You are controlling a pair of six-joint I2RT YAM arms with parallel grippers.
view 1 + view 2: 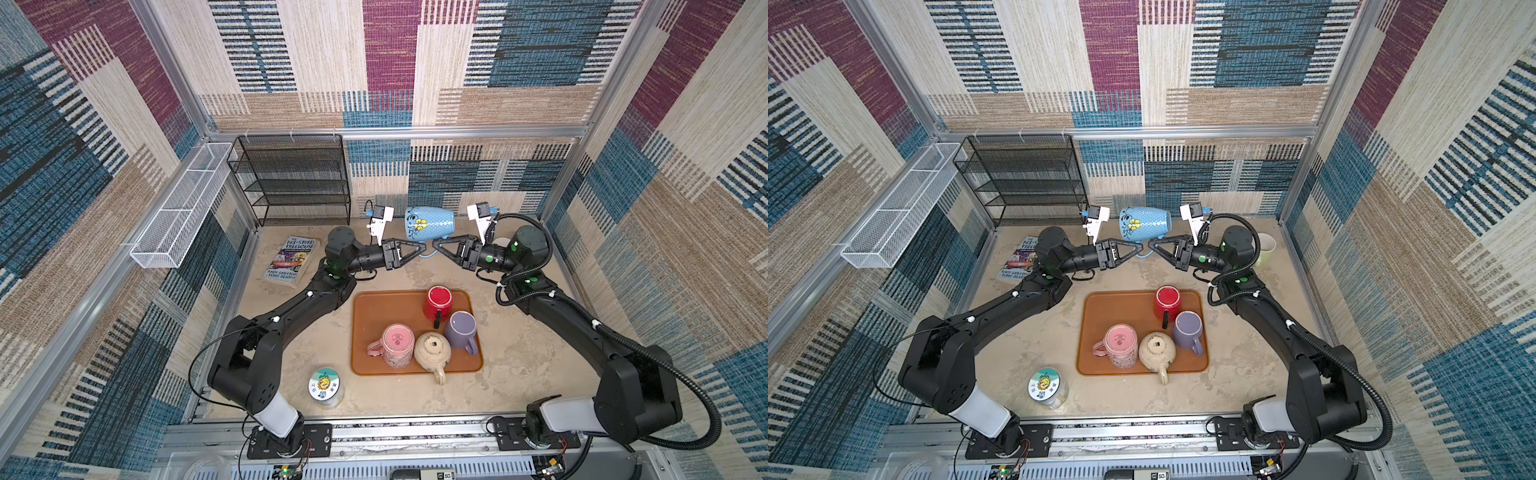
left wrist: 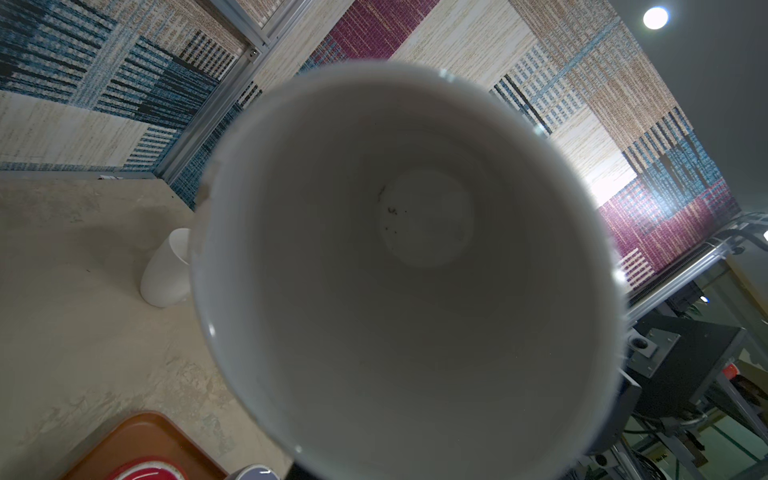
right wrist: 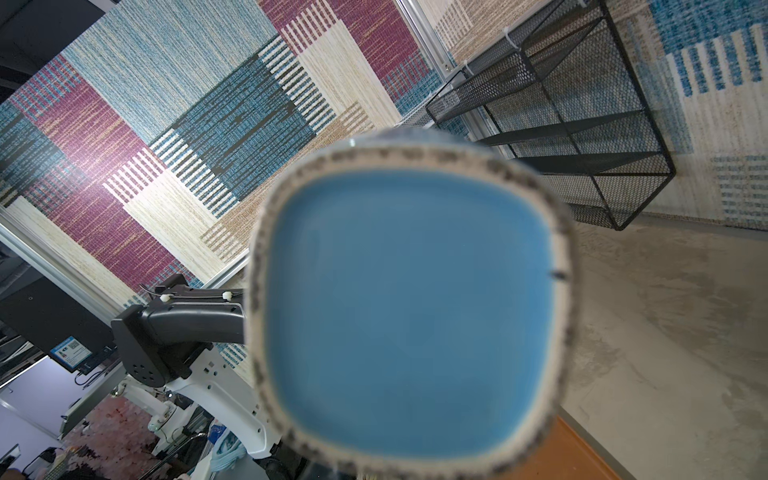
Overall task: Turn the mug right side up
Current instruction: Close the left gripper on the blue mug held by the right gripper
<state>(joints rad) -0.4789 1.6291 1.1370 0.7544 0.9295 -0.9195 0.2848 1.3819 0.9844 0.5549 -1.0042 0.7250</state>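
Blue mug lies on its side in the air, just above and behind the fingertips of both grippers. Its mouth faces the left gripper and its base faces the right gripper. Its handle hangs down where the two sets of tips meet and is mostly covered by them. The right fingers are pinched tight at the handle. How far the left fingers have closed, or whether they grip anything, cannot be told.

Neither wrist view shows any fingers. The mug's white inside fills the left one, and its blurred blue base fills the right one.

A white cup behind the right fingers is half hidden by that arm. A book beyond the left fingers is partly covered by the left arm in a top view.

The table is mottled beige. Nearer the arm bases than the fingers, an orange tray holds a red mug, purple mug, pink mug and cream mug. A black mesh rack stands behind the left fingers. The walls are patchwork panels of blue, maroon and beige.
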